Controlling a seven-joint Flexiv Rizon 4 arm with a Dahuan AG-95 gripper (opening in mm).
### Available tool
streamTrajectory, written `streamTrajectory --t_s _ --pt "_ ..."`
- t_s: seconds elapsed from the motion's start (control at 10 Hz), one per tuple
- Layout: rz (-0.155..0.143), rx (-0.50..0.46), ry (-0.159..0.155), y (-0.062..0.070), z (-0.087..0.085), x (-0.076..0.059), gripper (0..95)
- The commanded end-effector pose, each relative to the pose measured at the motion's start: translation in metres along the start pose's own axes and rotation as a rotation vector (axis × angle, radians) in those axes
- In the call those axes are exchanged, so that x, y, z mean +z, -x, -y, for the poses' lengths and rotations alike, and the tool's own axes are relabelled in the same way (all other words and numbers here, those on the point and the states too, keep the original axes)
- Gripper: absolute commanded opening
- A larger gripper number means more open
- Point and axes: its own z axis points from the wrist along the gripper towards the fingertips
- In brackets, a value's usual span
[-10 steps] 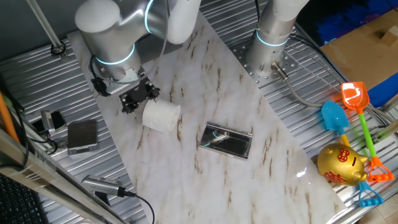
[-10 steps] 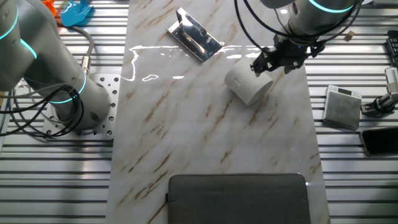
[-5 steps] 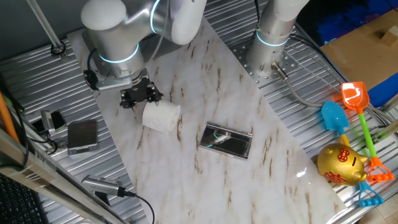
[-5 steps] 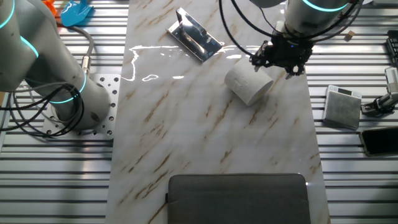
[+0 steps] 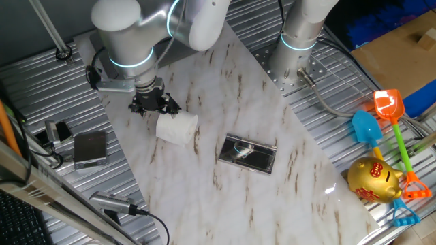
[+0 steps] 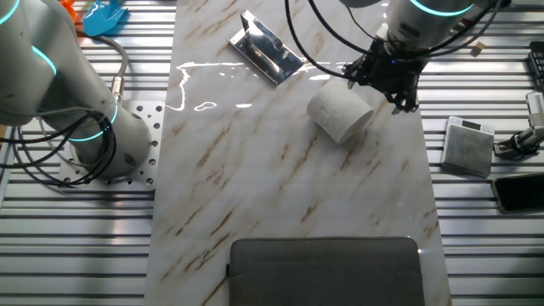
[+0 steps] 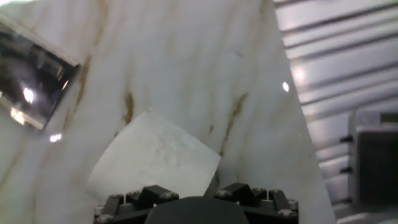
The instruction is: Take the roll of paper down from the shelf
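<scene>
The roll of paper (image 5: 176,127) lies on its side on the marble tabletop, off the shelf. It also shows in the other fixed view (image 6: 338,114) and in the hand view (image 7: 155,158). The shelf (image 5: 248,154), a low stand with a dark glossy top, stands empty to the roll's right; it shows too in the other fixed view (image 6: 266,48) and in the hand view's upper left corner (image 7: 31,78). My gripper (image 5: 153,105) hovers just beside and above the roll (image 6: 384,83), open and holding nothing. Its fingertips show at the bottom of the hand view.
A small grey box (image 5: 90,148) with cables sits left of the marble (image 6: 468,144). A large grey plate (image 6: 327,270) lies at the far edge. A second arm's base (image 5: 296,47) stands at the back. A gold piggy bank (image 5: 373,180) and plastic toys lie at the right.
My hand has turned in place beside the roll. The roll and the shelf have stayed where they were.
</scene>
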Motion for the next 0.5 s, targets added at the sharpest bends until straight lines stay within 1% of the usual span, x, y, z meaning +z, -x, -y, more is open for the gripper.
streamTrajectory --t_s 0.1,0.3,0.4,0.5 --pt "0.028 0.266 0.018 0.0 0.0003 -0.0006 95.0" --pt "0.032 0.319 0.022 0.0002 -0.0002 -0.0004 95.0" --pt "0.041 0.365 0.032 0.0002 -0.0002 -0.0004 95.0" --pt "0.035 0.39 0.028 0.0002 -0.0002 -0.0002 95.0"
